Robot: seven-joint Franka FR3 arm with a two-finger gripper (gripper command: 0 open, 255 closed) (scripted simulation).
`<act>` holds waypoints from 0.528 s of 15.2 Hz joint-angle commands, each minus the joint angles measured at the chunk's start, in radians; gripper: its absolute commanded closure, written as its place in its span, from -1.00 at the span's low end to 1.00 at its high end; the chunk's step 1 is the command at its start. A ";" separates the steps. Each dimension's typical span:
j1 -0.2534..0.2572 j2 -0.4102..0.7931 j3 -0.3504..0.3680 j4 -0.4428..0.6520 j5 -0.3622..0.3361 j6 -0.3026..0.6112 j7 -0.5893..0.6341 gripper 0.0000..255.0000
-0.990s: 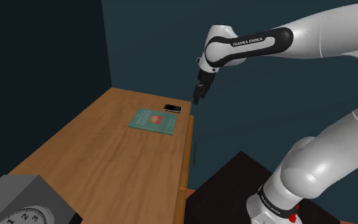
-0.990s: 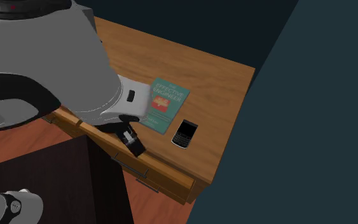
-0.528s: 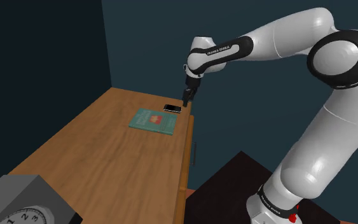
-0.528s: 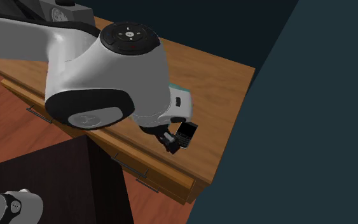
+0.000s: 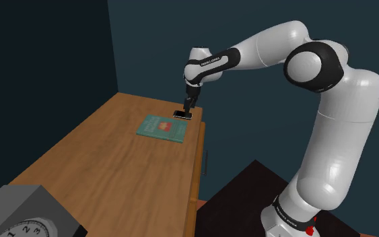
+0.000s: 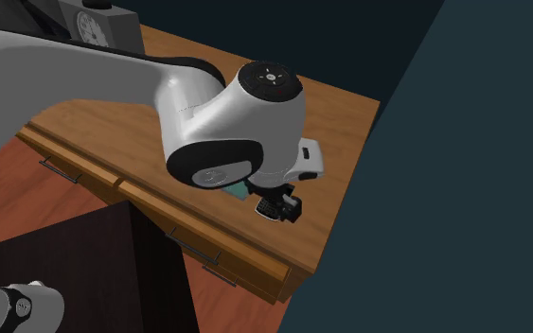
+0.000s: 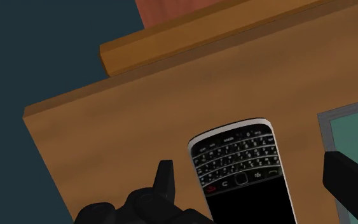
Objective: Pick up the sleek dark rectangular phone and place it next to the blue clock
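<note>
The phone (image 7: pixel 241 170) is dark with a small keyboard and a silver rim. It lies flat on the wooden desk (image 5: pixel 114 161) near the far corner, just beyond a teal book (image 5: pixel 162 128). My gripper (image 7: pixel 247 173) is open and points down over the phone (image 5: pixel 182 115), with one finger (image 7: pixel 165 181) on each long side and neither touching it. In the second exterior view the hand (image 6: pixel 278 203) covers most of the phone. The clock (image 5: pixel 6 225) is a grey box with a white dial at the desk's near end, far from the phone.
The desk's edge (image 7: pixel 190 38) and a dark teal wall (image 5: pixel 262 108) lie close behind the phone. Drawer handles (image 6: pixel 193 251) line the desk's front. The dark stand (image 5: pixel 248 195) sits beside the desk. The clock (image 6: pixel 98 21) stands at the far end in the second exterior view.
The arm has swung toward the shoulder view's left. The gripper came in from beyond the desk's edge and now hangs low over the phone. The phone has not moved.
</note>
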 commanded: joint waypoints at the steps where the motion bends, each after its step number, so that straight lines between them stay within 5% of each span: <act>1: -0.002 0.016 0.000 -0.005 0.001 0.022 -0.005 -1.00; 8: -0.002 0.047 0.002 -0.027 0.005 0.074 -0.007 -1.00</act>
